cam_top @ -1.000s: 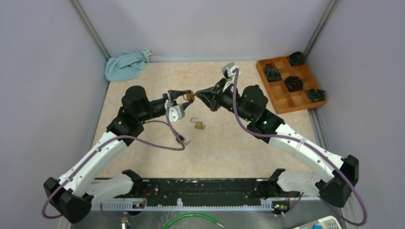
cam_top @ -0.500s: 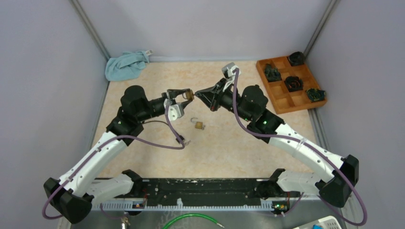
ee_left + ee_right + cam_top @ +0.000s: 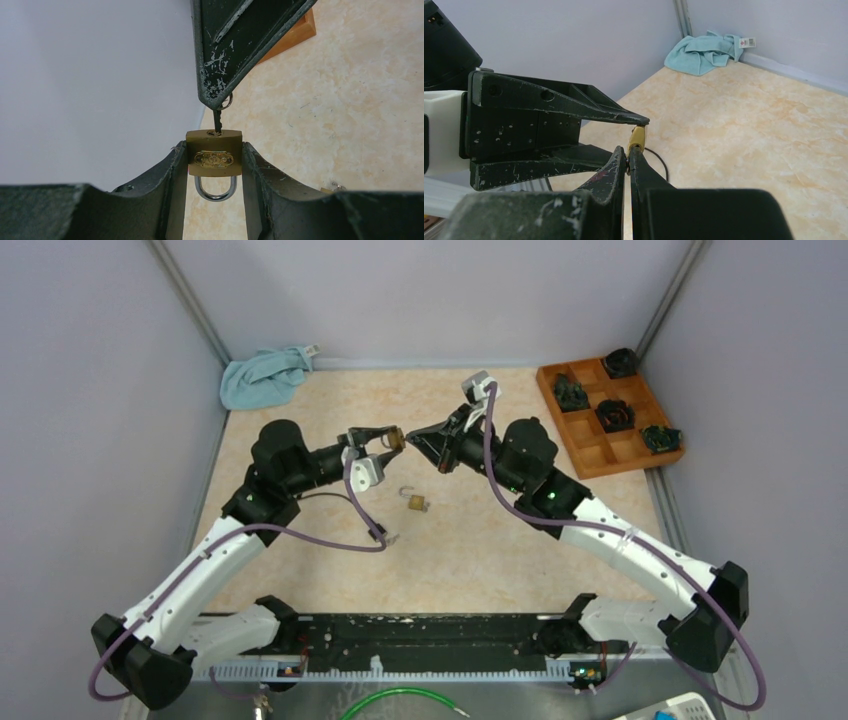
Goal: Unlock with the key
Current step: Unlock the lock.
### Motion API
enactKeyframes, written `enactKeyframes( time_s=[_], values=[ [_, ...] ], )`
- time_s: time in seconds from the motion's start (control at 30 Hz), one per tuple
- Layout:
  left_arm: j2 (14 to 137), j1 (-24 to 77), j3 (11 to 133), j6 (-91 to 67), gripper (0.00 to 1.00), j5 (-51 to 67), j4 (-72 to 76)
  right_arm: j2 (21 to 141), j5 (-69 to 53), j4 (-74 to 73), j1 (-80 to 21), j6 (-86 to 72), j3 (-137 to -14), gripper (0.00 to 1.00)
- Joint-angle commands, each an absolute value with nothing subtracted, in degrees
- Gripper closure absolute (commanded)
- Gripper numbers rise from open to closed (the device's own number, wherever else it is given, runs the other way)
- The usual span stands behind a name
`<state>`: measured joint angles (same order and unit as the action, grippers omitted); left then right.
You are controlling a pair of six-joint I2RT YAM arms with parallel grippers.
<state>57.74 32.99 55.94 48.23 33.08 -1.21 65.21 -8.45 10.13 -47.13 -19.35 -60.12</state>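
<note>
My left gripper (image 3: 385,440) is shut on a small brass padlock (image 3: 214,153), held above the table with its steel shackle (image 3: 214,190) closed and pointing back toward the wrist. The padlock also shows in the top view (image 3: 396,441) and the right wrist view (image 3: 638,136). My right gripper (image 3: 412,436) is shut on a dark key (image 3: 217,120) with a small ring. The key's tip sits in the keyhole on the padlock's end face. In the right wrist view the right gripper (image 3: 628,152) hides the key.
A second brass padlock (image 3: 416,501) lies on the table with its shackle open. Something small and metallic (image 3: 390,537) lies nearer the arms. A teal cloth (image 3: 262,376) sits at the back left. A wooden tray (image 3: 588,454) holding dark objects stands at the back right.
My right gripper has edged slightly left toward the padlock. The left gripper has stayed almost still.
</note>
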Motion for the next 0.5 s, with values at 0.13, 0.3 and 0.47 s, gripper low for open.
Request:
enactKeyframes(
  time_s=[0.13, 0.3, 0.47],
  values=[
    [56.12, 32.34, 55.81, 47.59, 1.00, 34.06, 1.75, 65.91, -8.63, 13.65, -47.77, -19.39, -61.71, 1.00],
    [56.08, 32.34, 55.83, 47.40, 1.00, 34.14, 1.77, 66.19, -8.60, 13.69, -47.75, -19.33, -61.61, 1.00],
    [56.35, 32.35, 56.22, 46.78, 1.00, 34.18, 1.84, 66.58, -8.99, 14.79, -47.84, -20.07, -61.20, 1.00]
  ],
)
